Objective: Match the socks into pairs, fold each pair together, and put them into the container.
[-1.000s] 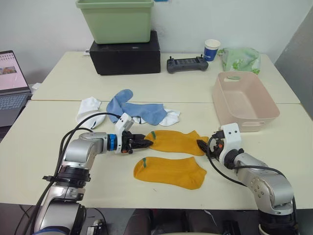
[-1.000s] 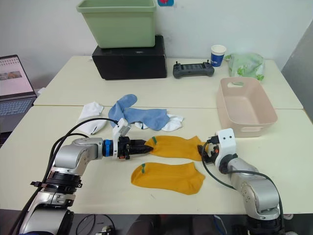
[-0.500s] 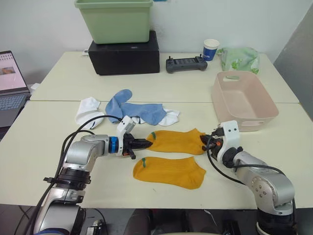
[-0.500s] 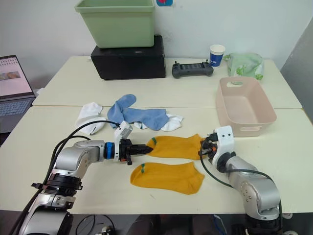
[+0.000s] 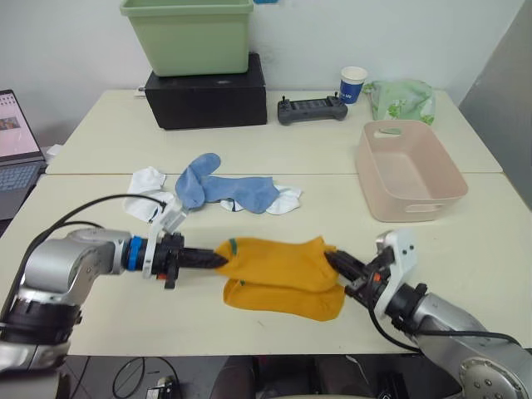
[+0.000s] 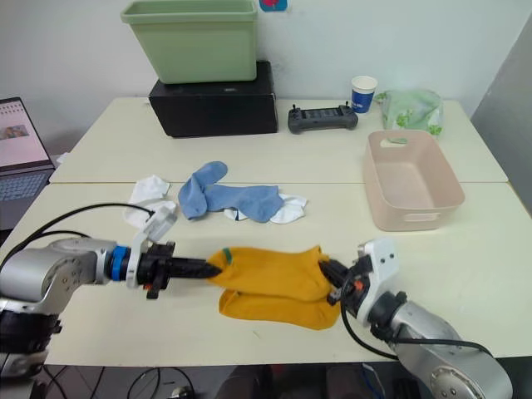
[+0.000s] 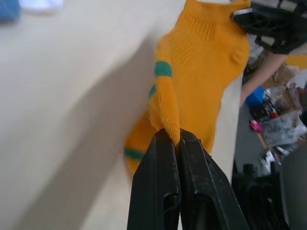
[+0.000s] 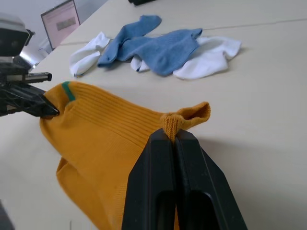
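Observation:
My left gripper is shut on the green-striped toe of a mustard-orange sock. My right gripper is shut on that sock's cuff end. The sock hangs stretched between them, just above and partly covering the second mustard-orange sock, which lies flat near the table's front edge. The left wrist view shows the pinched toe, and the right wrist view shows the bunched cuff. Two light blue socks lie farther back over the white socks. The pale pink container stands at the right.
At the back, a green bin sits on a black box, with a controller, a paper cup and a pale green bag to their right. A laptop is at the far left.
Both grippers have shut on the ends of the upper mustard sock. They have drawn it toward the front edge, over the other mustard sock.

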Controlling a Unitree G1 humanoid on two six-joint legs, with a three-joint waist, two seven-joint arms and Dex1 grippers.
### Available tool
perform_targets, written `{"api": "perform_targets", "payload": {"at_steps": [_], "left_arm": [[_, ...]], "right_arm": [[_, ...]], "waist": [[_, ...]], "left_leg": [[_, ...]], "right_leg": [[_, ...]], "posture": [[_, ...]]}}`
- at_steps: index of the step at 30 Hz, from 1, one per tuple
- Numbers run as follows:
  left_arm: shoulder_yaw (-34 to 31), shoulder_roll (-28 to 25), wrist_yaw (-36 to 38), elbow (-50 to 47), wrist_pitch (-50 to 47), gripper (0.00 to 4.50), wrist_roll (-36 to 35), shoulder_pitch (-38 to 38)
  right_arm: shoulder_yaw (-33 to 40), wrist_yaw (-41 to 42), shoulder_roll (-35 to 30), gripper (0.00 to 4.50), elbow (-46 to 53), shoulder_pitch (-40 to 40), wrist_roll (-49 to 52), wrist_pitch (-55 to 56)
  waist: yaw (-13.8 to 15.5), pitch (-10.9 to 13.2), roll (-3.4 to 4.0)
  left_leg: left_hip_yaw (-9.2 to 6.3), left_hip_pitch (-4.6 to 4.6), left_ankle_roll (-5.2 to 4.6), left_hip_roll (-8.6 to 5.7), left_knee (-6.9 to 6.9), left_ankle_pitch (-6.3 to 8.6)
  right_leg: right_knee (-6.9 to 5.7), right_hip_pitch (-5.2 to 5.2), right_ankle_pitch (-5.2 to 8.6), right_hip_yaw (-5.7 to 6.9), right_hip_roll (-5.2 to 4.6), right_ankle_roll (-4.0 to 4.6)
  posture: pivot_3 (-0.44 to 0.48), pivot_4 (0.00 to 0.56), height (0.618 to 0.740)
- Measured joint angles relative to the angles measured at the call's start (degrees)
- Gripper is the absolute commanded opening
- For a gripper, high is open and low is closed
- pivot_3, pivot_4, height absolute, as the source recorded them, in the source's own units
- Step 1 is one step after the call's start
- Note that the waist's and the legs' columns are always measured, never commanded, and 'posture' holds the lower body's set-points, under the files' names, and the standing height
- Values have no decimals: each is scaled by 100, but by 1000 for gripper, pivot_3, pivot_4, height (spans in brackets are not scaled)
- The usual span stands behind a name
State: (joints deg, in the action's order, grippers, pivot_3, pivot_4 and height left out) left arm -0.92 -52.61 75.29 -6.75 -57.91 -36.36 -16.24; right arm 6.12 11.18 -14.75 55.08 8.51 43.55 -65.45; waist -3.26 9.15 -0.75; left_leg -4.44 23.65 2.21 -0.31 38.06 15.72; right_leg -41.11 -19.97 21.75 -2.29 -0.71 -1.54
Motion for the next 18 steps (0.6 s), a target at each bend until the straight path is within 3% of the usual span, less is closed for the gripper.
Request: {"api": "perform_targets", "payload": {"at_steps": [8, 18], "left_arm": [[301, 60, -218, 68, 661, 0, 336, 471], [473, 38, -215, -231, 535, 0, 159, 566]], "right_arm": [[-1045, 7, -805, 52, -11, 642, -704, 671], [-858, 227, -935, 52, -149, 679, -911, 1283]], "waist": [[20, 0, -1], [28, 0, -1]], "left_leg": [[2, 1, -3, -2, 0, 2], [2, 0, -3, 0, -1, 2]], "right_leg": [[3, 1, 0, 0, -1, 0], [3, 2, 0, 0, 1, 0]], "posture": [[0, 150, 725], [0, 150, 725]]}}
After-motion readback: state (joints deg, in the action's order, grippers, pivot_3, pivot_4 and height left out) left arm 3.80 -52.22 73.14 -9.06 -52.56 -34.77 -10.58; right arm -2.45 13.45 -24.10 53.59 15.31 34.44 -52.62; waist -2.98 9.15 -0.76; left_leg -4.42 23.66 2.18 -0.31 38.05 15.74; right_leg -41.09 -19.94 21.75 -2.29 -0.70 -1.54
